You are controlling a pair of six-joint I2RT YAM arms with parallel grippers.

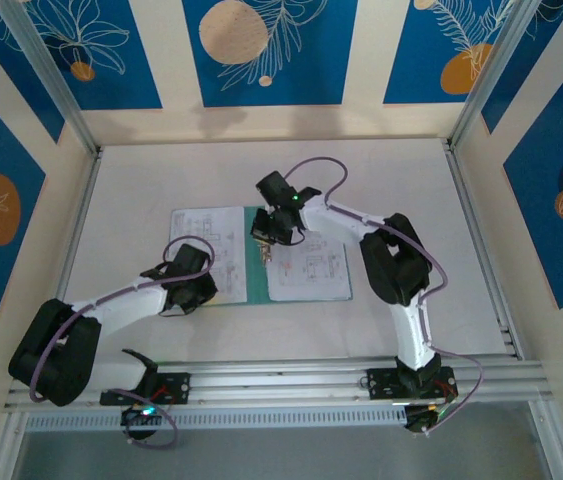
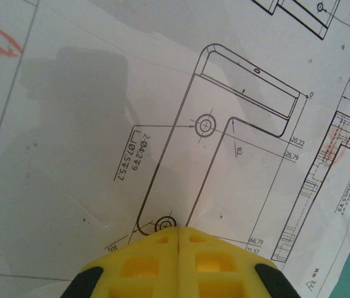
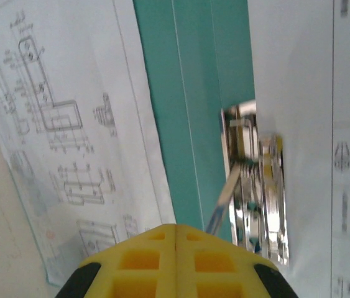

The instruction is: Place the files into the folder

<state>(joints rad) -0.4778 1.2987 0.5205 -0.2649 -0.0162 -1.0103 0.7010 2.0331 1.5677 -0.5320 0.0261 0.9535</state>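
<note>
1. Near edge: both arm bases sit on the aluminium rail [image 1: 281,378].
2. Left gripper [image 2: 179,242]: yellow fingers pressed together with nothing between them. It hangs low over the left sheet [image 1: 206,225], just short of a bracket drawing [image 2: 224,124] (tip contact with the paper: cannot tell).
3. Files: white printed sheets lie flat on both halves of the open cover. The right sheet [image 1: 311,270] is across the spine from the left one.
4. Folder [image 1: 256,275]: teal, open flat at mid-table [image 1: 401,180]. A bare teal strip shows between the two sheets.
5. Right gripper [image 3: 176,242]: fingers together and empty, over the teal strip, just beside the metal clip [image 3: 258,186] at the right sheet's inner edge.
6. Far: blue patterned wall panels [image 1: 261,50].
</note>
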